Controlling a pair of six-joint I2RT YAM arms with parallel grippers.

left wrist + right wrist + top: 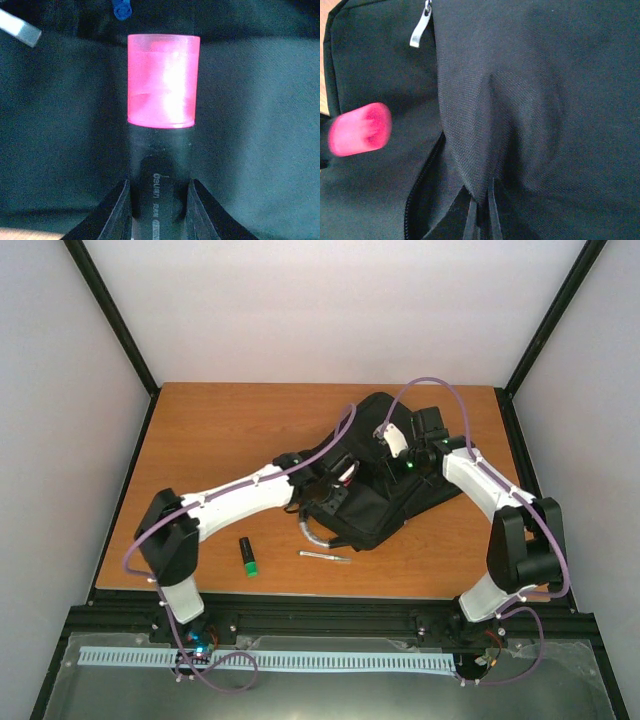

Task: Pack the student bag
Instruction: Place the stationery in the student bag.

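My left pincer (159,192) is narrowed onto a black marker (160,155), with one finger pressed to each side of the barrel. Its translucent pink cap (163,80) points away from my wrist, toward twelve o'clock in that wrist's view. Dark fabric fills everything behind it. At eleven o'clock of the cap a small blue thing (121,9) pokes in from the top edge.

My right pincer (481,216) is closed tight on a pinch of the student bag (378,512). The cloth rises from between the fingertips in a taut ridge toward twelve o'clock. At about eight o'clock of that pinch a zip opening (422,185) gapes. The pink cap shows at nine o'clock, blurred, near the gap; whether it touches the cloth I cannot tell. A grey zip pull (420,27) hangs at eleven o'clock.

Seen from above, the bag lies flat on the wooden table (220,440), at about three o'clock of the table's centre. Both my wrists are over it, the left reaching in from nine o'clock and the right from three. The bag's grey loop handle (306,530) curls out at its seven o'clock corner. On the bare wood a green-capped marker (246,556) lies at eight o'clock of the bag, apart from it. A silver pen (324,556) lies at six o'clock, just beside the handle.
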